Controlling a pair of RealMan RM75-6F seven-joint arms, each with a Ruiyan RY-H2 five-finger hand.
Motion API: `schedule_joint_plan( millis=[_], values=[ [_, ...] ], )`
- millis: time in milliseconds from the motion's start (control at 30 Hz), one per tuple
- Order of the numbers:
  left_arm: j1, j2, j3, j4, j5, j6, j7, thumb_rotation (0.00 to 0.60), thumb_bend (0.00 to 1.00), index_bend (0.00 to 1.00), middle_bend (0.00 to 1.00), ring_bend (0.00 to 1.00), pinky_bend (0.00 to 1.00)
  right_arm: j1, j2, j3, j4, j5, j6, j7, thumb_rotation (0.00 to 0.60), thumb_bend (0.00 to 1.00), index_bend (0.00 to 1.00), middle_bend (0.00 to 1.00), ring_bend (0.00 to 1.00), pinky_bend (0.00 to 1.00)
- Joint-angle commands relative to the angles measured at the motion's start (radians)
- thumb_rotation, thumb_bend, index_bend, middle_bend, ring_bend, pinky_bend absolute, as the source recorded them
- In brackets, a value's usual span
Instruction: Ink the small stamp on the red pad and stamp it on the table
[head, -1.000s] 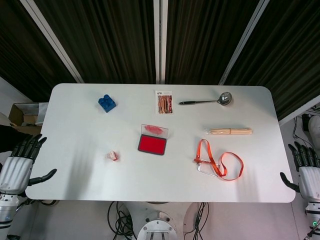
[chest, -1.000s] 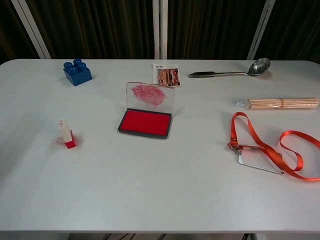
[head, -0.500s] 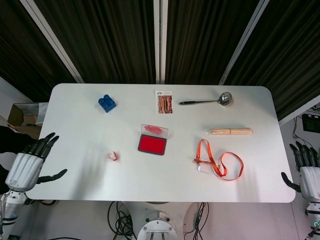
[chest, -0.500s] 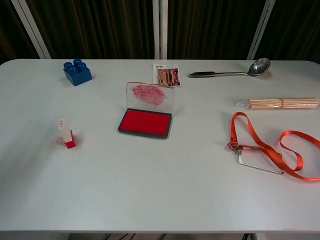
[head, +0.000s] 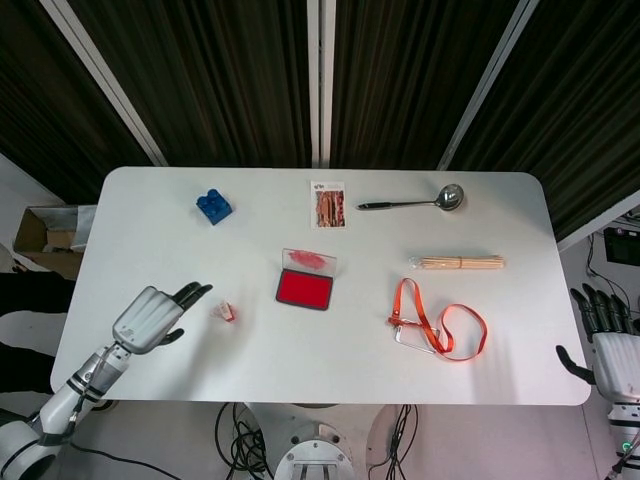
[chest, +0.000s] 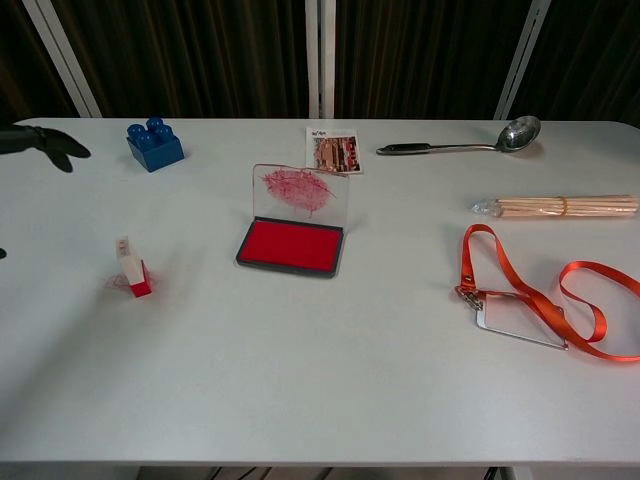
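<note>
while left hand (head: 152, 317) hovers empty, fingers spread, near stamp (head: 226, 312), stamp stands alone left of pad (head: 304, 288); pad tray holds flat red ink, clear lid upright, smeared; right hand (head: 608, 348) off table edge, fingers apart, empty.

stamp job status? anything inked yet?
Done: nothing; the ink pad lies open. In hand: left hand, holding nothing, reaches toward the small stamp, which stands untouched on the table. Right hand idles at the table edge. Left: grasp, ink, stamp.

I see a white round-cornered table (head: 180, 250) before dark corrugated wall panels (head: 220, 80) split by pale metal strips (head: 320, 80), cables (head: 235, 440) on the floor.
</note>
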Motion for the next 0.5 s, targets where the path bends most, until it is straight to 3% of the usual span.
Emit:
schedule_joint_plan(
  millis=[33, 500],
  values=[
    [-0.046, -0.068, 0.005, 0.08, -0.007, -0.04, 0.005, 0.6, 0.16, 0.17, 0.23, 0.85, 0.98, -0.001, 0.002, 0.0, 0.001, 0.002, 0.0, 0.002, 0.6, 0.18, 0.0, 0.0, 0.0, 0.0],
    [-0.118, -0.226, 0.044, 0.302, 0.003, -0.047, -0.113, 0.6, 0.18, 0.26, 0.28, 0.88, 0.99, -0.001, 0.005, 0.0, 0.001, 0.01, -0.009, 0.0, 0.6, 0.18, 0.0, 0.0, 0.0, 0.0]
  ],
)
